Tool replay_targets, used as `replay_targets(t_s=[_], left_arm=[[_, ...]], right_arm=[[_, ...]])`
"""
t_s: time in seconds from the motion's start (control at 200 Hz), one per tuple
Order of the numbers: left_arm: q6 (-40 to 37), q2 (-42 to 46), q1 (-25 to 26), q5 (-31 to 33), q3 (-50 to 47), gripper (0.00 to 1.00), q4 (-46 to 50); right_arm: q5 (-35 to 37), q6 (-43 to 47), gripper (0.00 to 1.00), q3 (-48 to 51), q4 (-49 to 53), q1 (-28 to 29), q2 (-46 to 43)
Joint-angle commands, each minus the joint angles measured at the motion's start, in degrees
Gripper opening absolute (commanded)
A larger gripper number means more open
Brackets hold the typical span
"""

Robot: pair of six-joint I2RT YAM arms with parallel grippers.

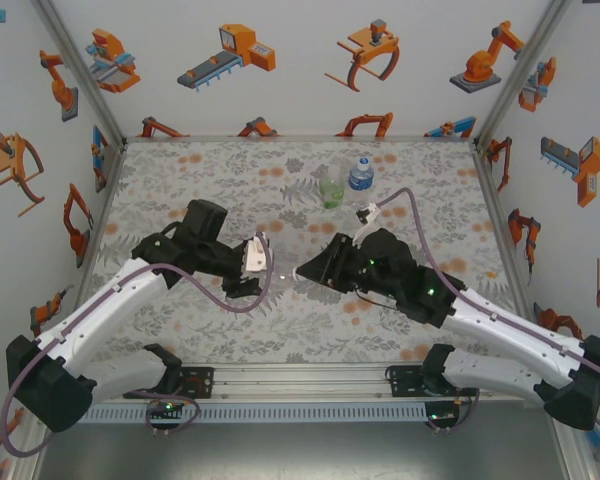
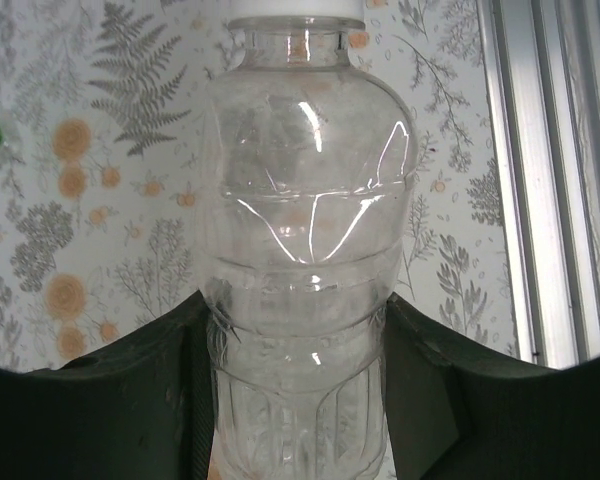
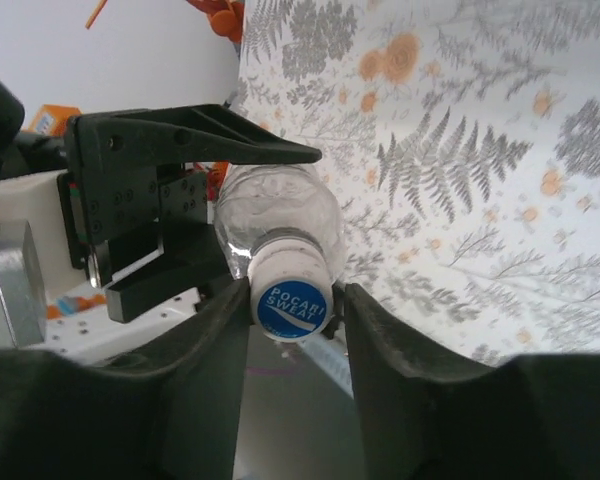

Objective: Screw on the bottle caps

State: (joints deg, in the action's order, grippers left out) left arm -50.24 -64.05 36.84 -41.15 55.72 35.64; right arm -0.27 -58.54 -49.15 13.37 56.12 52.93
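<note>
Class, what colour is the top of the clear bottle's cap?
Blue with white lettering; the cap on the bottle shows best in the right wrist view.

Fern-print tablecloth (image 1: pixel 310 325) — orange robot-arm wall stickers (image 1: pixel 235 50)

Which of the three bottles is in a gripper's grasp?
The plain unlabelled bottle, clamped in the left gripper with a cap on its neck. The green-labelled bottle and the blue-labelled bottle stand ungripped farther back.
</note>
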Motion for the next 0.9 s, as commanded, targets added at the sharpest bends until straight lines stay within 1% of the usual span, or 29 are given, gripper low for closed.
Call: replay_targets(t_s=[0.0, 0.08, 0.155, 0.31, 0.396, 0.446, 0.511, 0.586, 0.891], left_arm=[[0.5, 0.6, 0.2, -3.9, 0.7, 0.00, -3.0], [0.2, 0.3, 0.3, -4.2, 0.9, 0.00, -2.6], [-0.5, 0.2, 0.3, -5.0, 1.1, 0.00, -1.9], [-1.7, 0.4, 0.3, -6.3, 1.1, 0.00, -0.9], [-2.1, 0.4, 0.3, -7.2, 1.1, 0.00, -0.6], [-2.3, 0.3, 0.3, -7.7, 1.1, 0.00, -0.4], [-2.4, 0.4, 0.4, -8.2, 1.1, 0.00, -0.3], [-2.7, 0.4, 0.6, -8.7, 0.8, 0.00, -0.3], [-3.0, -0.8, 1.1, -10.2, 1.2, 0.00, 0.1]], right_arm=[[1.5, 20.0, 0.54, -4.1, 3.8, 0.4, -3.4], [-0.3, 31.7, 0.55, -5.3, 3.8, 0.4, -5.0], [-4.7, 44.1, 0.55, -6.2, 3.0, 0.4, -5.5], [-20.1, 72.8, 0.55, -8.8, 5.4, 0.3, -3.9], [-25.9, 83.3, 0.55, -10.9, 8.0, 0.4, -1.7], [-27.9, 88.1, 0.55, -11.2, 8.5, 0.5, -0.6], [-28.5, 92.5, 0.54, -10.1, 7.3, 0.5, 0.0], [-28.4, 94.8, 0.53, -8.9, 5.0, 0.4, 0.3], [-27.3, 95.9, 0.46, -6.2, 4.0, 0.4, -0.9]])
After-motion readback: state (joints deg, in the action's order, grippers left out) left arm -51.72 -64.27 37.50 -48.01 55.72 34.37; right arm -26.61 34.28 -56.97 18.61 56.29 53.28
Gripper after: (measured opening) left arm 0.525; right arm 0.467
